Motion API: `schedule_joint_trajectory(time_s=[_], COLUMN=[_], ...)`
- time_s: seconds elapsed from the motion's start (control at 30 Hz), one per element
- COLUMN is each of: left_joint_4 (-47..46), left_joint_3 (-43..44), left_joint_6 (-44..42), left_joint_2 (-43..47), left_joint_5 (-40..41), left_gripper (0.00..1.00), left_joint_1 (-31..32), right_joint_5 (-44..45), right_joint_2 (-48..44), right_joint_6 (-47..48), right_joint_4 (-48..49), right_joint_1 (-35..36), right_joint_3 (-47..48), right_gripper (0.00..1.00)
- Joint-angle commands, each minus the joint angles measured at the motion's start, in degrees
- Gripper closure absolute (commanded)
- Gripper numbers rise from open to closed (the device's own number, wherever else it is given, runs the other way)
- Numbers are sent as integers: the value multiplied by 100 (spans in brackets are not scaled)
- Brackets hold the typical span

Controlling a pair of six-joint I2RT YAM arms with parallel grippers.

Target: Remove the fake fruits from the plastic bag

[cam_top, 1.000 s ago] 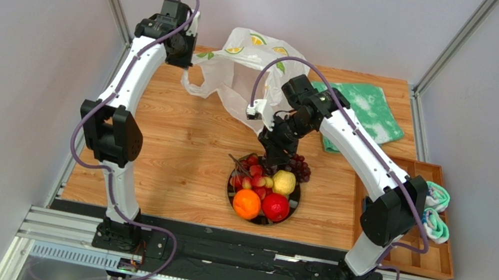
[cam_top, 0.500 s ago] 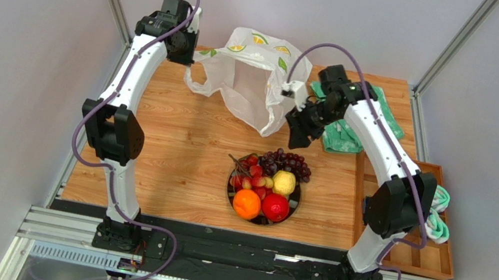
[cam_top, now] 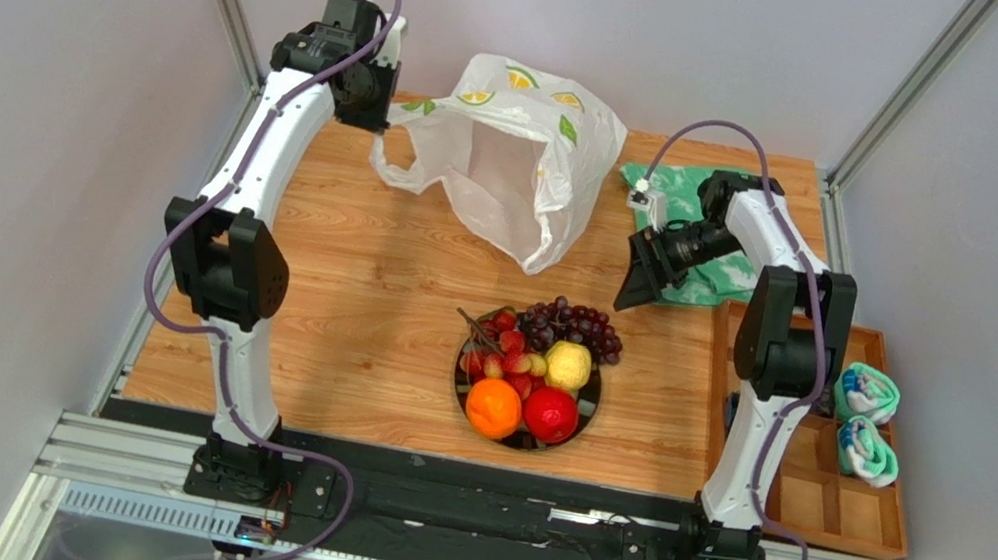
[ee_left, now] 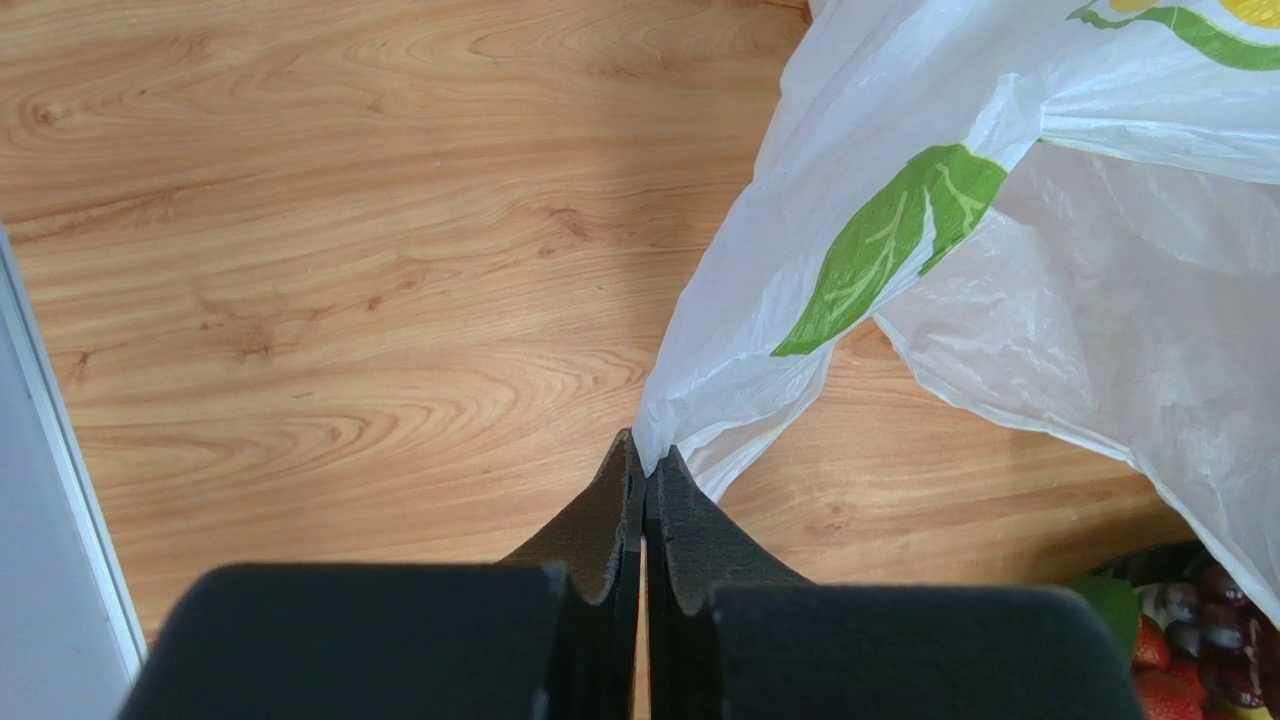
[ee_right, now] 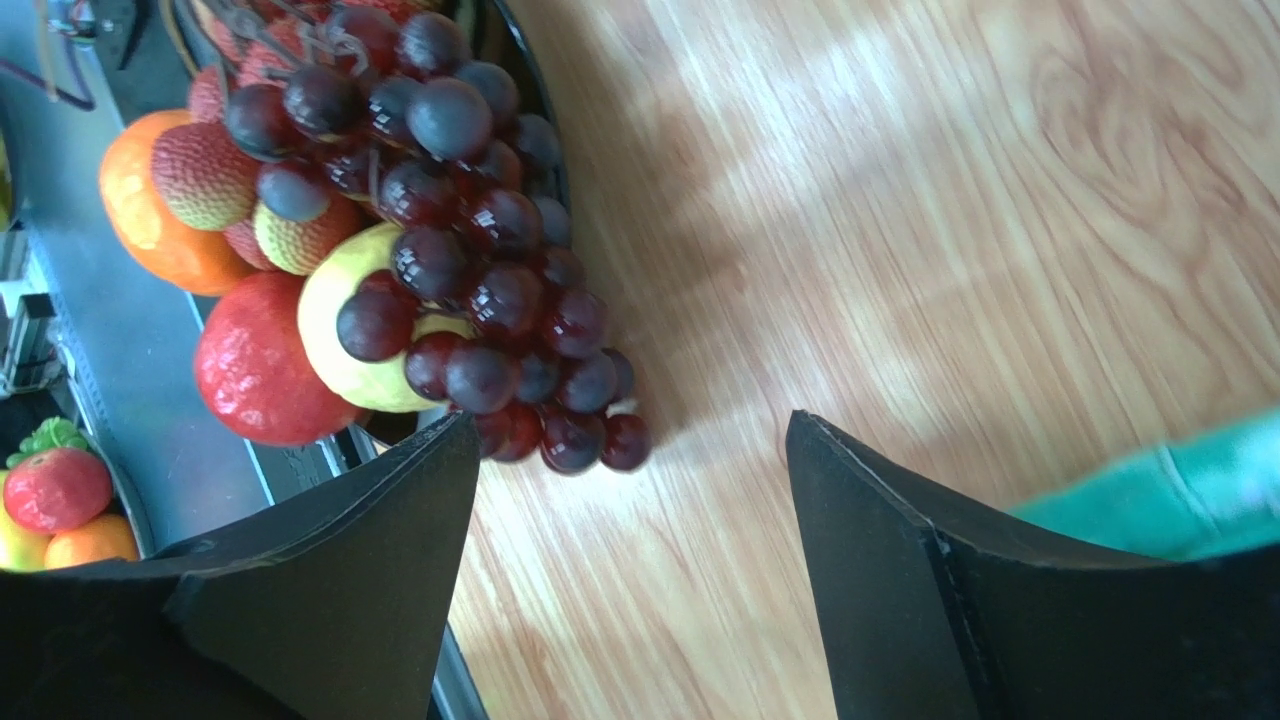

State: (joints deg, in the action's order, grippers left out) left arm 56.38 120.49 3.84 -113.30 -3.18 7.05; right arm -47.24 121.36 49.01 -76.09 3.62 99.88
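Note:
The plastic bag (cam_top: 525, 163) hangs at the back middle of the table, white with citrus prints. My left gripper (cam_top: 370, 107) is shut on its left handle edge, seen pinched in the left wrist view (ee_left: 649, 450). The fake fruits lie on the dark-rimmed plate (cam_top: 586, 409): orange (cam_top: 493, 407), red apple (cam_top: 550, 414), yellow lemon (cam_top: 569, 365), purple grapes (cam_top: 570, 327), berry cluster (cam_top: 498, 344). My right gripper (cam_top: 641, 277) is open and empty, to the right of the bag, above the table. The right wrist view shows the grapes (ee_right: 466, 255) beyond my open gripper (ee_right: 631, 443).
A green-and-white cloth (cam_top: 720, 226) lies at the back right, partly under the right arm. A wooden tray (cam_top: 812, 492) with rolled cloths (cam_top: 866, 421) stands at the right edge.
My right gripper left the grapes on the plate, drew back and swung to the right, open. The bag has kept about the same shape. The left arm has held still.

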Motion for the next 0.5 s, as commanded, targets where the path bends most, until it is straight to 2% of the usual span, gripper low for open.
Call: schedule_joint_trajectory(time_s=[0.0,0.1,0.13,0.3,0.47], left_joint_4=[13,22,13,22,22], left_joint_3=[19,-25,-43,-78,-69], left_joint_6=[-164,-208,-217,-287,-313], left_joint_2=[62,97,115,141,124], left_joint_5=[-86,-86,-86,-69,-77], left_gripper=[100,100,100,100,100], left_joint_1=[-2,7,7,60,121], right_joint_5=[-672,-804,-804,-786,-856], right_joint_2=[133,379,475,643,530], right_joint_6=[582,811,777,680,293], right_joint_4=[-1592,-1934,-1944,-1935,-1944], right_joint_1=[43,43,34,43,34], right_joint_3=[94,102,33,-196,-477], right_gripper=[21,21,5,0,0])
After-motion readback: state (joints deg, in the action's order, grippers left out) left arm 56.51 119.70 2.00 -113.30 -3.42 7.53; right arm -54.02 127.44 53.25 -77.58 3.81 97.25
